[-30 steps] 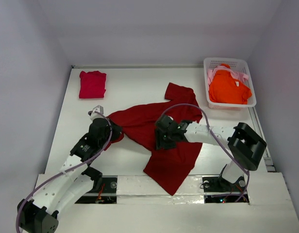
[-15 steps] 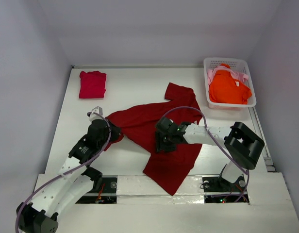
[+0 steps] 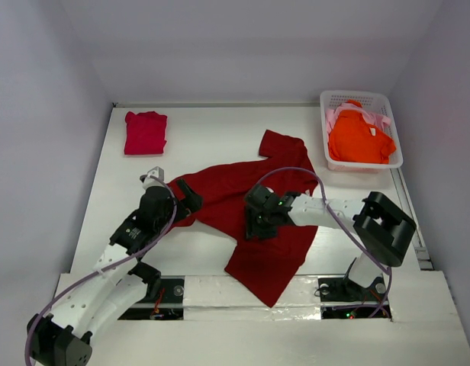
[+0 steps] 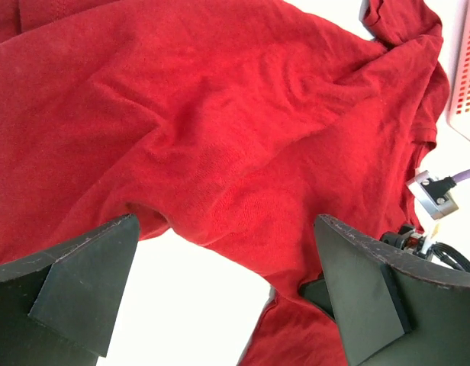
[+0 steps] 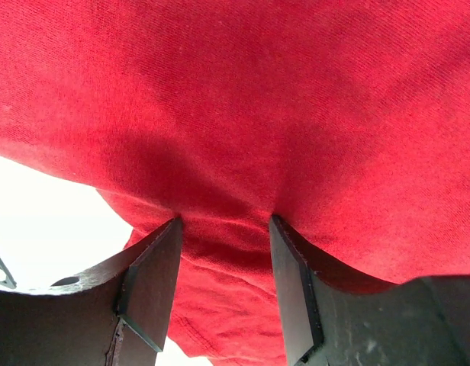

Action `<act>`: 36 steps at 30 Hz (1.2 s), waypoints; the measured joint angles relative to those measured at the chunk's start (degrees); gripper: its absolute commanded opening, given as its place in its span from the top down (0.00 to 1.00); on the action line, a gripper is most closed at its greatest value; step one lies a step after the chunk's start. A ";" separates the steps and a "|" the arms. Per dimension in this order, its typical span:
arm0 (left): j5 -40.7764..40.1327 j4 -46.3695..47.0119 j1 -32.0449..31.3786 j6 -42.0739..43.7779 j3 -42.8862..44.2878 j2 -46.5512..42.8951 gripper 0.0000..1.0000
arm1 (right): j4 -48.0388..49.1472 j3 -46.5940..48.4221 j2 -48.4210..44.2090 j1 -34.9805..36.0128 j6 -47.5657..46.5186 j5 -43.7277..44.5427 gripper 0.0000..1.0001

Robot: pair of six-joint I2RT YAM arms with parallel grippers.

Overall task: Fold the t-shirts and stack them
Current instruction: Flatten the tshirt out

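Dark red shirt (image 3: 250,202) lies crumpled mid-table (image 3: 204,133), its hem reaching the near edge. Left claw (image 4: 226,229) is spread wide over the shirt's left part. Right claw (image 5: 225,221) rests half open on its middle. Four shirts in all: crimson-pink shirt (image 3: 145,131) folded far left, orange shirt (image 3: 359,137) and pale pink shirt (image 3: 329,120) in one basket (image 3: 365,97) far right.

A flat white matte desk (image 3: 212,130) fills the centre of the top view. It is boxed in by plain pale grey walls (image 3: 243,53), one across the upper frame and one down each side. The light is soft and even, the shadows faint.
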 measured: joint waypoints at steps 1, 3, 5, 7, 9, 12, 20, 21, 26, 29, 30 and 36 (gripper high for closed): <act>0.07 0.00 0.00 -0.02 0.00 -0.15 0.01 | -0.39 0.00 -0.13 0.09 0.24 0.31 0.44; 0.09 0.02 0.00 -0.07 0.00 -0.48 0.01 | -2.23 0.00 -0.68 0.35 0.72 1.42 0.44; 0.13 0.02 0.00 -0.09 0.00 -0.44 0.01 | -5.05 -0.04 -1.60 0.59 1.20 2.91 0.44; 0.24 0.02 0.00 -0.09 0.00 -0.35 0.01 | -7.23 -0.42 -2.86 0.61 1.81 4.11 0.44; 0.33 0.04 0.00 -0.09 0.00 -0.33 0.01 | -8.90 -1.16 -4.17 0.61 2.40 5.09 0.43; 0.48 0.04 0.00 -0.09 0.00 -0.35 0.01 | -10.01 -2.36 -4.66 0.61 2.91 5.62 0.44; 0.72 0.02 0.00 0.00 0.00 -1.16 0.01 | -13.20 -2.78 -4.66 0.63 3.74 7.30 0.43; 0.81 0.04 0.00 0.07 0.00 -1.16 0.01 | -13.60 -2.71 -4.66 0.63 3.76 7.58 0.43; 1.62 0.07 0.00 0.52 0.00 -1.29 0.01 | -16.37 -2.64 -4.61 0.63 4.07 9.79 0.43; 1.68 0.09 0.00 0.72 0.00 -1.88 0.01 | -19.43 -2.49 -4.61 0.63 4.98 11.63 0.43; 1.70 0.13 0.00 0.76 0.00 -2.05 0.01 | -20.37 -2.36 -4.61 0.63 5.20 12.20 0.43; 2.75 1.33 0.00 1.20 0.04 -1.66 0.01 | -26.60 -0.50 -4.74 0.63 7.13 16.63 0.43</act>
